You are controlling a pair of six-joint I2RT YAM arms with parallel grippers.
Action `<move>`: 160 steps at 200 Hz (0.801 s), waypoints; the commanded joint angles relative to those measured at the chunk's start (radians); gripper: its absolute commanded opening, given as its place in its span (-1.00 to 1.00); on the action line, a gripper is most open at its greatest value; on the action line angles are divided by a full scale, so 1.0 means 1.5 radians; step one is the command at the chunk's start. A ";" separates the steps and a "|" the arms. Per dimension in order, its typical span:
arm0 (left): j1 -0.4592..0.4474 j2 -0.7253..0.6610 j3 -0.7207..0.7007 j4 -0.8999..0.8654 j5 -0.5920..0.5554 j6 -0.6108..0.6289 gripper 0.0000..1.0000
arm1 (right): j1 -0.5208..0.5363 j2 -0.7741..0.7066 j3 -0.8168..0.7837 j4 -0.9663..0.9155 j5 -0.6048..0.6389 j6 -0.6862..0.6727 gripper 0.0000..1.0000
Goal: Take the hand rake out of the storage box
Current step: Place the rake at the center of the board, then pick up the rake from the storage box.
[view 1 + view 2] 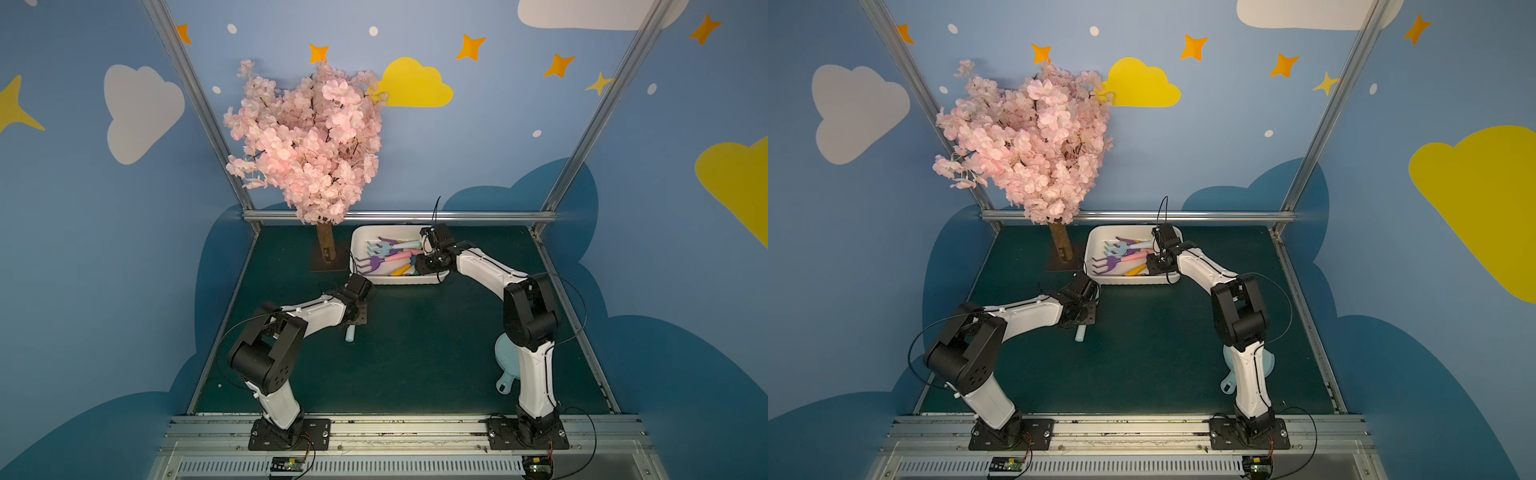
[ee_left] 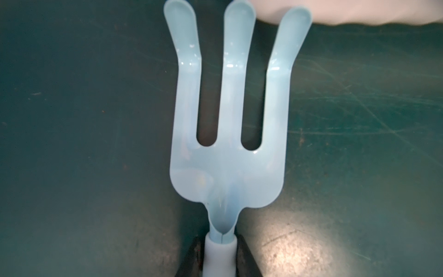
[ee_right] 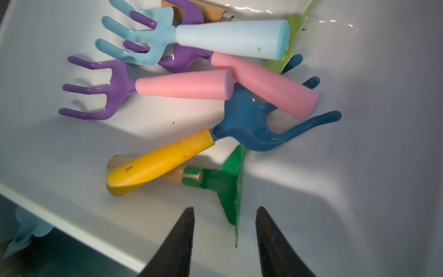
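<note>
The white storage box (image 1: 360,243) (image 1: 1095,249) stands at the back of the green mat. In it lie several hand rakes: a pale blue one (image 3: 230,39), a purple one with a pink handle (image 3: 182,84), a dark blue one with a yellow handle (image 3: 163,160) and a green one (image 3: 223,182). My right gripper (image 3: 225,208) (image 1: 417,266) hangs open over the box's right end, and the green rake's edge reaches between its fingers untouched. My left gripper (image 2: 218,239) (image 1: 358,309) is shut on the handle of another pale blue hand rake (image 2: 227,144), low over the mat just in front of the box.
A pink blossom tree (image 1: 307,137) stands on a trunk (image 1: 326,245) left of the box. A pale blue round dish with a handle (image 1: 506,365) lies behind the right arm's base link. Metal frame rails edge the mat (image 1: 415,353).
</note>
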 commanded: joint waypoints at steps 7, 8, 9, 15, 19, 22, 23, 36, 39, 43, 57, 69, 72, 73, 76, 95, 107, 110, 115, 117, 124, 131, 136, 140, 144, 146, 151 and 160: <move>0.002 0.027 0.009 -0.019 0.014 -0.012 -0.44 | 0.004 0.036 0.047 -0.029 0.036 -0.001 -0.19; 0.002 0.027 0.010 -0.019 0.014 -0.012 -0.43 | 0.004 0.037 0.048 -0.029 0.037 -0.001 -0.20; 0.002 0.027 0.010 -0.018 0.014 -0.012 -0.42 | 0.004 0.038 0.049 -0.029 0.039 -0.001 -0.20; 0.002 0.027 0.008 -0.014 0.016 -0.011 -0.36 | 0.004 0.044 0.055 -0.029 0.047 -0.002 -0.21; 0.002 0.026 0.007 -0.013 0.018 -0.011 -0.31 | 0.004 0.048 0.060 -0.029 0.052 -0.002 -0.22; 0.001 0.025 0.007 -0.012 0.019 -0.010 -0.28 | 0.004 0.051 0.063 -0.029 0.055 -0.002 -0.24; 0.001 0.024 0.006 -0.012 0.020 -0.010 -0.26 | 0.004 0.052 0.063 -0.028 0.056 -0.002 -0.24; 0.000 0.015 0.003 -0.014 0.017 -0.007 -0.07 | 0.004 0.066 0.076 -0.022 0.063 -0.003 -0.27; 0.000 0.011 0.003 -0.015 0.015 -0.007 -0.03 | 0.004 0.070 0.078 -0.021 0.064 -0.004 -0.28; 0.000 0.006 0.002 -0.018 0.012 -0.007 0.02 | 0.004 0.075 0.082 -0.018 0.065 -0.003 -0.30; -0.001 -0.017 -0.002 -0.025 0.007 -0.006 0.14 | 0.004 0.091 0.093 -0.003 0.070 -0.007 -0.35; 0.000 -0.039 -0.007 -0.031 0.004 -0.006 0.22 | 0.004 0.102 0.103 0.006 0.072 -0.009 -0.37; 0.000 -0.045 -0.008 -0.033 0.003 -0.006 0.24 | 0.004 0.105 0.106 0.007 0.072 -0.010 -0.37; 0.000 -0.048 -0.008 -0.033 0.003 -0.006 0.25 | 0.004 0.106 0.107 0.008 0.073 -0.011 -0.38; 0.000 -0.053 -0.010 -0.034 0.002 -0.005 0.27 | 0.004 0.109 0.110 0.009 0.071 -0.011 -0.38; 0.001 -0.099 -0.023 -0.037 0.005 -0.005 0.34 | 0.005 0.128 0.126 0.019 0.065 -0.015 -0.40; 0.001 -0.129 -0.036 -0.034 0.011 -0.005 0.43 | 0.005 0.140 0.132 0.021 0.066 -0.013 -0.43; 0.001 -0.138 -0.039 -0.033 0.012 -0.004 0.50 | 0.005 0.142 0.134 0.023 0.065 -0.013 -0.45; 0.001 -0.151 -0.044 -0.030 0.015 -0.001 0.56 | 0.005 0.146 0.136 0.025 0.065 -0.014 -0.47; 0.001 -0.155 -0.045 -0.029 0.016 -0.001 0.60 | 0.005 0.147 0.138 0.025 0.066 -0.014 -0.48; 0.001 -0.172 -0.051 -0.024 0.022 0.003 0.76 | 0.005 0.151 0.142 0.026 0.066 -0.016 -0.53; 0.001 -0.189 -0.059 -0.019 0.027 0.007 0.83 | 0.004 0.155 0.145 0.026 0.068 -0.018 -0.56; 0.001 -0.201 -0.065 -0.014 0.033 0.011 0.86 | 0.004 0.157 0.148 0.026 0.070 -0.020 -0.58; 0.001 -0.210 -0.070 -0.009 0.038 0.014 0.87 | 0.004 0.158 0.149 0.025 0.071 -0.020 -0.61; 0.001 -0.217 -0.075 -0.005 0.044 0.017 0.87 | 0.004 0.159 0.151 0.025 0.070 -0.023 -0.64; 0.001 -0.222 -0.077 -0.003 0.046 0.018 0.87 | 0.004 0.159 0.152 0.025 0.069 -0.023 -0.66; 0.003 -0.231 -0.081 -0.001 0.048 0.019 0.91 | 0.003 0.159 0.154 0.026 0.069 -0.026 -0.70; 0.002 -0.247 -0.087 0.002 0.052 0.020 0.92 | 0.003 0.158 0.160 0.026 0.069 -0.031 -0.82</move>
